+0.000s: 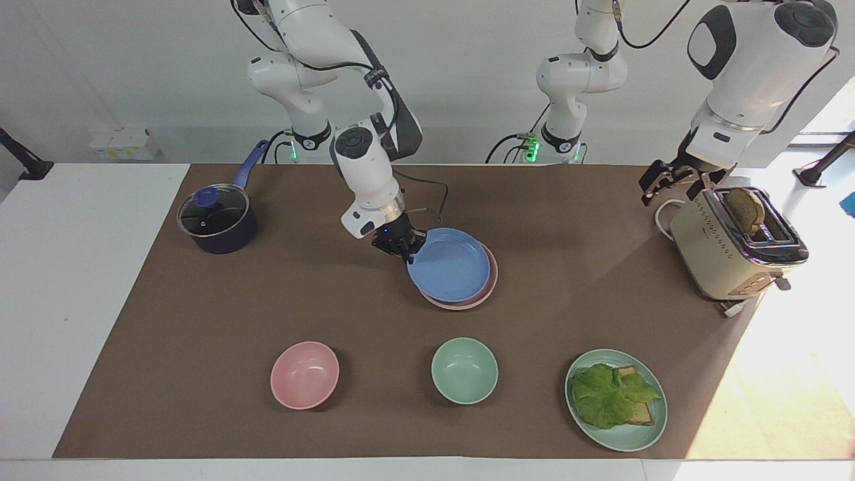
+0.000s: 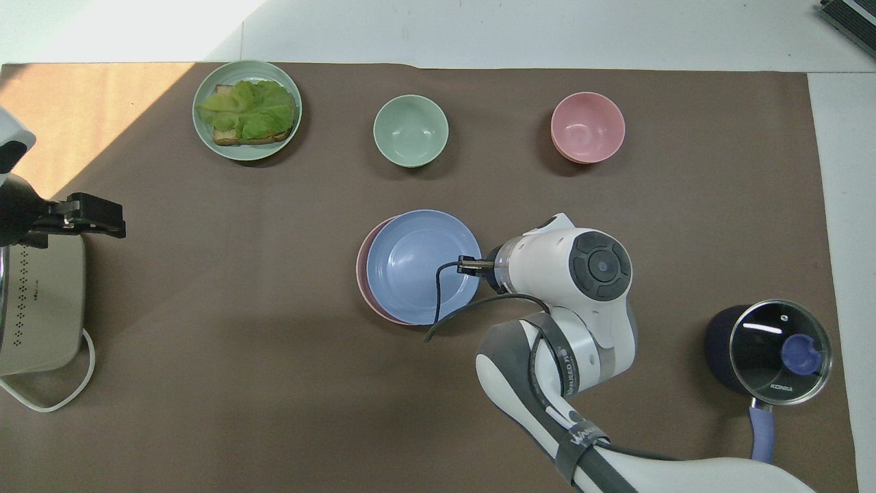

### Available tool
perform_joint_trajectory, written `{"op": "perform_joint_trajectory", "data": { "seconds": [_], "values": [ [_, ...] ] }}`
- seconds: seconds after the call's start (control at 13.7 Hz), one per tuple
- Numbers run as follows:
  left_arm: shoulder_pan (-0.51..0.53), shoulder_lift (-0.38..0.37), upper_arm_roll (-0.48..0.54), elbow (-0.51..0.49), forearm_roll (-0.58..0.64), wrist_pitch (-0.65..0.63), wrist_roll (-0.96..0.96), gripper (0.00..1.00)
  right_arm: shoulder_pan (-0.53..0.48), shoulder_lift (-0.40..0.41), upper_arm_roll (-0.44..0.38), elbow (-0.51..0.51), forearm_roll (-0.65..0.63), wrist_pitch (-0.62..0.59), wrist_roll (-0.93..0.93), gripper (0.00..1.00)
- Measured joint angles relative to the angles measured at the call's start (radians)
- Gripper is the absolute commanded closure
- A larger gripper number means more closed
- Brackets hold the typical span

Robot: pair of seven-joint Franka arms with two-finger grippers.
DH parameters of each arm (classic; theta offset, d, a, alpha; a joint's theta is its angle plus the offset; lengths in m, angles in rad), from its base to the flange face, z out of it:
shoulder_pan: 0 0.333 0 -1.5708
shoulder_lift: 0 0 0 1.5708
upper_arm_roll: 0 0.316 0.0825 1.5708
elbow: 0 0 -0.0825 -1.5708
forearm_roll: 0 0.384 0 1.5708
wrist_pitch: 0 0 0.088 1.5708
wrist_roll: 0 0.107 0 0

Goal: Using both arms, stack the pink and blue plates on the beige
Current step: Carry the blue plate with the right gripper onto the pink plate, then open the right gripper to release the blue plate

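My right gripper (image 1: 409,250) (image 2: 469,266) is shut on the rim of the blue plate (image 1: 449,267) (image 2: 410,263). It holds that plate over the pink plate (image 1: 493,277) (image 2: 361,267) in the middle of the mat. The blue plate covers nearly all of the pink one, and only a thin pink crescent shows. I cannot tell whether the two plates touch. The beige plate is hidden. My left gripper (image 1: 658,180) (image 2: 102,216) hangs open by the toaster (image 1: 728,247) (image 2: 41,308), holding nothing, and its arm waits.
A dark pot with a glass lid (image 1: 215,217) (image 2: 777,346) stands at the right arm's end. Farther from the robots stand a pink bowl (image 1: 304,374) (image 2: 587,127), a mint bowl (image 1: 464,369) (image 2: 410,130) and a green plate (image 1: 621,444) (image 2: 246,66) with lettuce on toast.
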Motion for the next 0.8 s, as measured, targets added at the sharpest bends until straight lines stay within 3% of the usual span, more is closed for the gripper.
{"op": "perform_joint_trajectory", "data": {
  "seconds": [0.8],
  "values": [
    [0.0, 0.0, 0.0, 0.0, 0.0, 0.0, 0.0, 0.0, 0.019, 0.023, 0.0, 0.011, -0.001, 0.014, 0.0, 1.0]
  ]
}}
